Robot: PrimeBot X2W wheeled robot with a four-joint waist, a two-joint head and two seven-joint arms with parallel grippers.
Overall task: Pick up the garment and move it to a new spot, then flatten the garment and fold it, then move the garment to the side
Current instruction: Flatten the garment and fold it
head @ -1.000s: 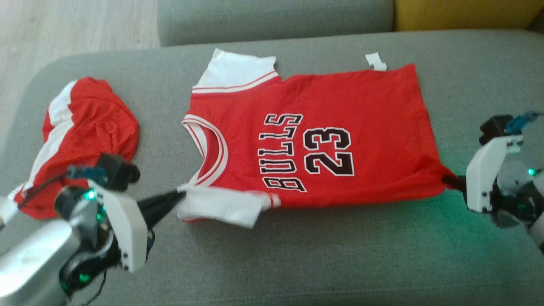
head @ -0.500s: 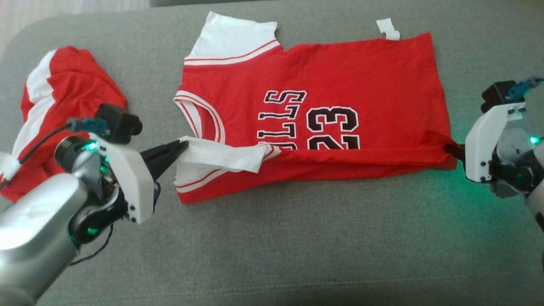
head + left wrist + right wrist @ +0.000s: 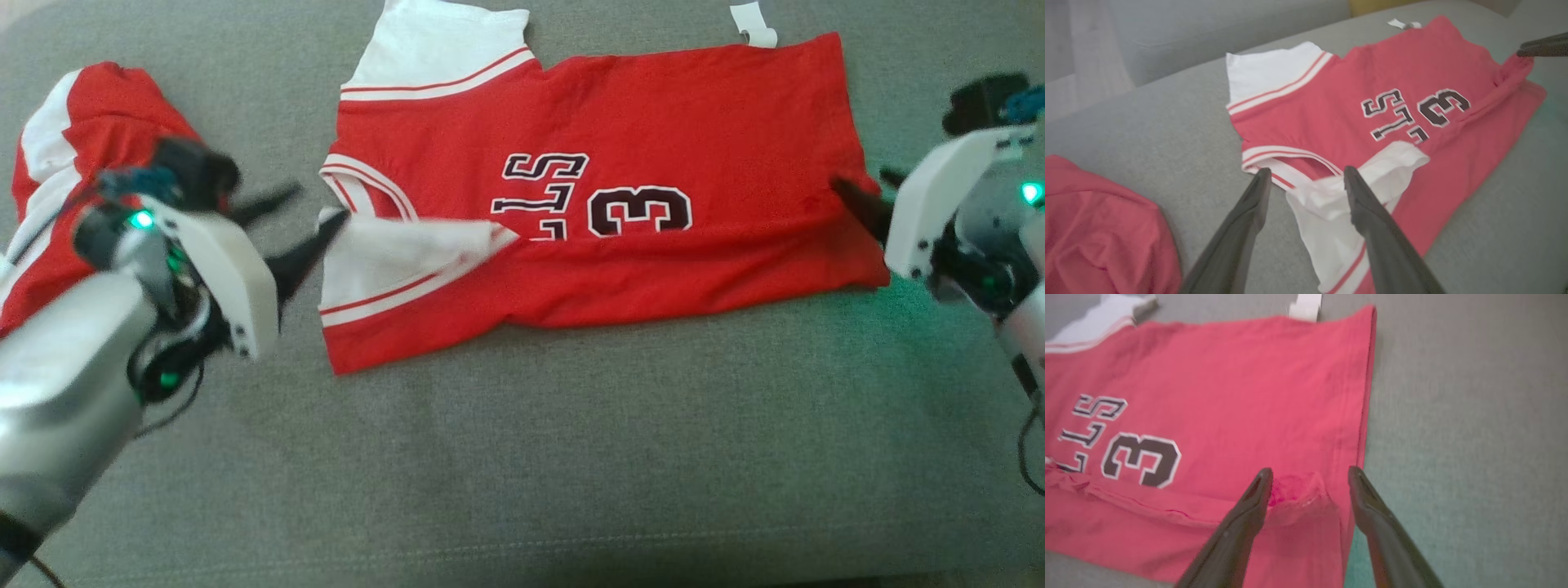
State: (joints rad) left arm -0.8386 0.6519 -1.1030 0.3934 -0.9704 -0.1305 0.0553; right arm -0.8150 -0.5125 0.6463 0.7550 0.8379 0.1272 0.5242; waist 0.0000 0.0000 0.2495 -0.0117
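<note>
Since 0.5 s ago, the near long edge of the jersey (image 3: 653, 106) has been carried further over its front, leaving "LS" and "3" of the lettering exposed, and both grippers have let go. Left gripper (image 3: 320, 204): 2 fingers spread, no cloth pinched; the folded white sleeve (image 3: 392, 249) lies against 1 fingertip. Right gripper (image 3: 1309, 470): fingers spread either side of a raised pucker at the hem corner, gripping nothing. The jersey lies doubled lengthwise across the far middle of the grey sofa seat (image 3: 571, 457). A second red-and-white garment (image 3: 98, 122) sits crumpled at the seat's far left corner, behind the left wrist.
</note>
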